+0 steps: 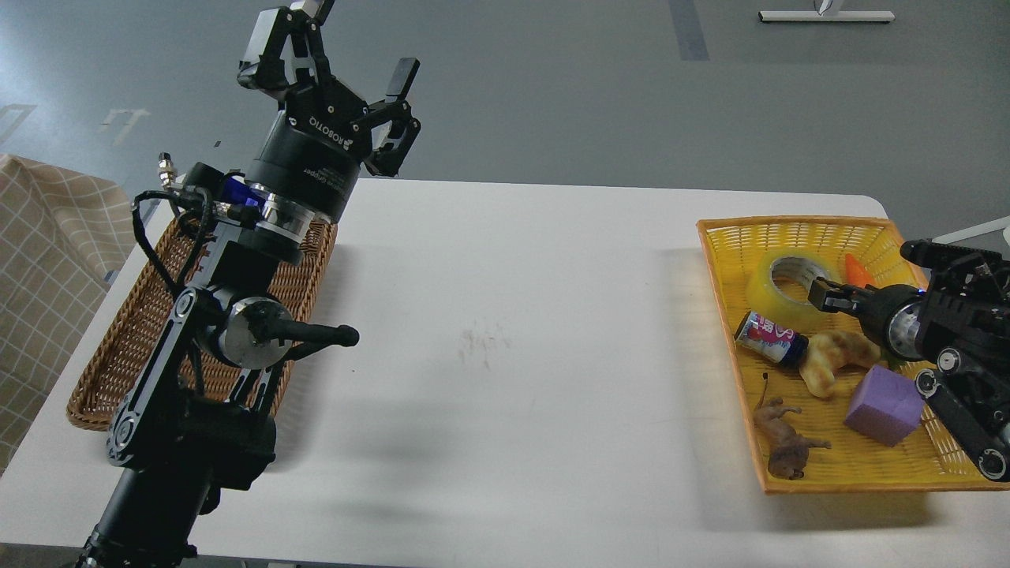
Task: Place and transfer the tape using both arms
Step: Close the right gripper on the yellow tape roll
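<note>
The tape (767, 297), a translucent yellow roll with a grey-white core, lies flat in the far part of the yellow basket (789, 226) at the table's right. My right gripper (823, 294) comes in from the right edge and its dark tip sits at the roll's right rim, over the core hole. Its fingers cannot be told apart. My left gripper (338, 61) is raised high above the table's far left, fingers spread wide and empty, far from the tape.
The yellow basket also holds a small can (769, 338), a croissant (836, 359), a purple foam block (884, 406), a toy lion (785, 442) and a carrot (856, 267). A brown wicker basket (134, 331) lies at the left, under my left arm.
</note>
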You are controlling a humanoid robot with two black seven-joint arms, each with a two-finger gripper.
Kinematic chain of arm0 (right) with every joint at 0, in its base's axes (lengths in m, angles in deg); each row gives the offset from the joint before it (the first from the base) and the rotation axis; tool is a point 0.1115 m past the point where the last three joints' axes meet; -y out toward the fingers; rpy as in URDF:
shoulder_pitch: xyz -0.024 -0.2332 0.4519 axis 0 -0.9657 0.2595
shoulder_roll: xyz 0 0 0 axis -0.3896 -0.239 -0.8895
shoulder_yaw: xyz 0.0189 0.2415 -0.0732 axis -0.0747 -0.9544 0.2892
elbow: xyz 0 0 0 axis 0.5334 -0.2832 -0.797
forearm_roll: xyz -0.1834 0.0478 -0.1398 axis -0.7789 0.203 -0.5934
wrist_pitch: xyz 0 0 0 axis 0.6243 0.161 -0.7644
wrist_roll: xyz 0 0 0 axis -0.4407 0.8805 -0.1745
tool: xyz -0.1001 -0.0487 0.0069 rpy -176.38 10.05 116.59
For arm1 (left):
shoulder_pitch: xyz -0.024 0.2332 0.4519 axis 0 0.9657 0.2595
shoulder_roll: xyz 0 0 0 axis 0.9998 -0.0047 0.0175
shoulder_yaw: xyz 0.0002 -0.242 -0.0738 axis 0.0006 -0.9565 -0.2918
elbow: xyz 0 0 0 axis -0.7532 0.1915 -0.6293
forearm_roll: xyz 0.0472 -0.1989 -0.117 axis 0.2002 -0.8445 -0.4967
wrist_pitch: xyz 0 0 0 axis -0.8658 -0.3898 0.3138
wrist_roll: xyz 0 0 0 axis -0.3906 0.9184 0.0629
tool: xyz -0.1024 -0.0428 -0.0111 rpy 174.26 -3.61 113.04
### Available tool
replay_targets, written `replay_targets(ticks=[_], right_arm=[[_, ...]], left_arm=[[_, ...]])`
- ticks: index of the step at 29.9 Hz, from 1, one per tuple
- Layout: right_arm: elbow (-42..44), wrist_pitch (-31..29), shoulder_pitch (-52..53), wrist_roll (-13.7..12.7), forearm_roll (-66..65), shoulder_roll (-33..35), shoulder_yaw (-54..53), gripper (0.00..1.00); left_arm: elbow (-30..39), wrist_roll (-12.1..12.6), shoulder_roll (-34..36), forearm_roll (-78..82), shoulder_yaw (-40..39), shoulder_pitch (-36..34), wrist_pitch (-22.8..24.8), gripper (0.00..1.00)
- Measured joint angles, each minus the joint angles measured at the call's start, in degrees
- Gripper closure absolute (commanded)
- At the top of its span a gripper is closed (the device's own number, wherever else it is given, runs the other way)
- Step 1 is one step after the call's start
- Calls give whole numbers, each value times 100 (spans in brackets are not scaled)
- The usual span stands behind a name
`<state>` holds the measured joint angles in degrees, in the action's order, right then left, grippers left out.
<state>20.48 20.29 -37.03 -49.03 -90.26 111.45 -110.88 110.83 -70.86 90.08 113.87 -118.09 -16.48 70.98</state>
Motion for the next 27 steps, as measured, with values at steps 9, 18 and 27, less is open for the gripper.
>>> replay_targets(ticks=[9,18,27], right_arm=[[14,49,1,-8,15,-91,0,37],[154,51,6,-10,40,-198,3,36],[304,58,95,-18,61,-244,-35,35]], left_arm=[[-9,0,2,-1,-39,26,-18,2],[-9,25,11,-7,-100,28,-45,2],[-9,52,80,-16,-176,23,-46,2]])
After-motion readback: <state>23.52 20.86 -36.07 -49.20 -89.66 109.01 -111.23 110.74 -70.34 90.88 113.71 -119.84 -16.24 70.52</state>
